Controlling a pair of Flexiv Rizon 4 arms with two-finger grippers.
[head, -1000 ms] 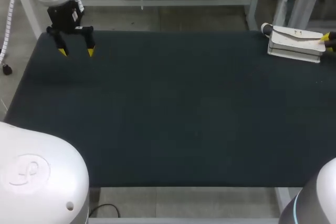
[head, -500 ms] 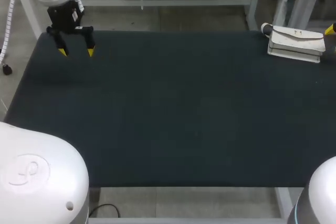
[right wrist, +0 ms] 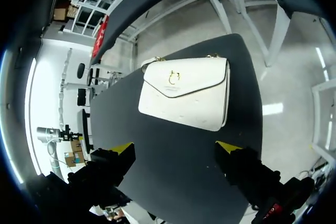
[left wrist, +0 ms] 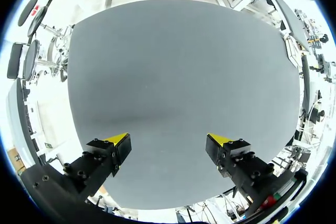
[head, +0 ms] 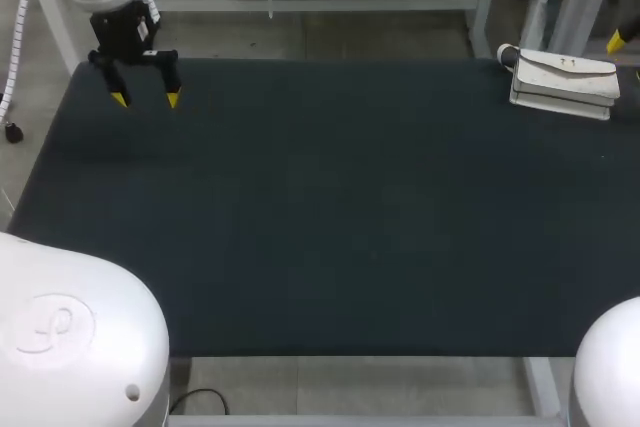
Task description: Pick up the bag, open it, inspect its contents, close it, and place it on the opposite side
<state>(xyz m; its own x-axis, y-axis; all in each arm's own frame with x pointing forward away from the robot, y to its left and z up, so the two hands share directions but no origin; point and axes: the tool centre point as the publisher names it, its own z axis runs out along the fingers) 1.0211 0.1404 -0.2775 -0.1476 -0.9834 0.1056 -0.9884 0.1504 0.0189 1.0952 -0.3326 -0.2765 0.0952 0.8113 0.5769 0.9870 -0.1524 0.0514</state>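
— Dark table (head: 330, 217): where's the bag (head: 563, 82)?
— Far right corner, lying flat. It's white, flap closed under a gold clasp (right wrist: 171, 77), contents hidden.
— Grippers?
— Right gripper (right wrist: 178, 148) is spread, the bag just ahead, untouched. Left gripper (head: 146, 99) is spread over the far left corner.

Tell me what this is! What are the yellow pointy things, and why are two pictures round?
It's a robot with two arms, each ending in a claw with two yellow tips. The flat picture looks down on a dark table. The left claw hangs over its far left corner; a closed white bag lies at the far right corner. The round pictures come from cameras on the wrists. The right claw sees the bag ahead. Both claws are open, holding nothing.
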